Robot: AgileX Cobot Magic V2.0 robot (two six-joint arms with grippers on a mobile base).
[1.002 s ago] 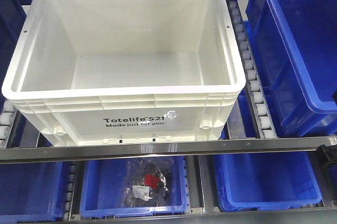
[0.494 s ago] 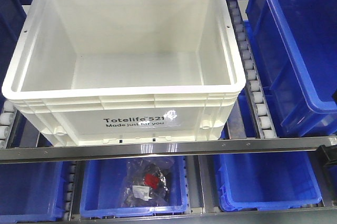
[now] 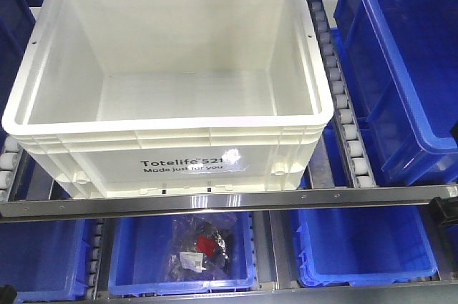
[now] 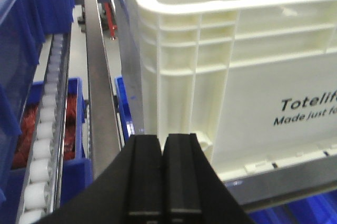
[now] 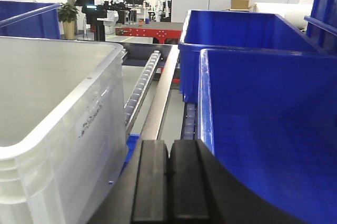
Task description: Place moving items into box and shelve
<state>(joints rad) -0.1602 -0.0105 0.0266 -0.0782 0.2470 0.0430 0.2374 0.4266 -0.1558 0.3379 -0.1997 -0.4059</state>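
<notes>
Sitting empty on the roller shelf (image 3: 342, 114), the white box (image 3: 172, 82) is filling the upper centre of the front view, long axis running left-right; no toys are showing anywhere. Left gripper (image 4: 161, 174) is pointing at its lower-left front corner, right gripper (image 5: 168, 182) is running along its right wall; both are pressed closed, holding nothing. Blue bins (image 3: 401, 68) are flanking.

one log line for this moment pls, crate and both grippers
white crate: on roller shelf, looks empty | toys: not in view | left gripper: shut, empty, at crate's near corner | right gripper: shut, empty, beside blue bin
</notes>
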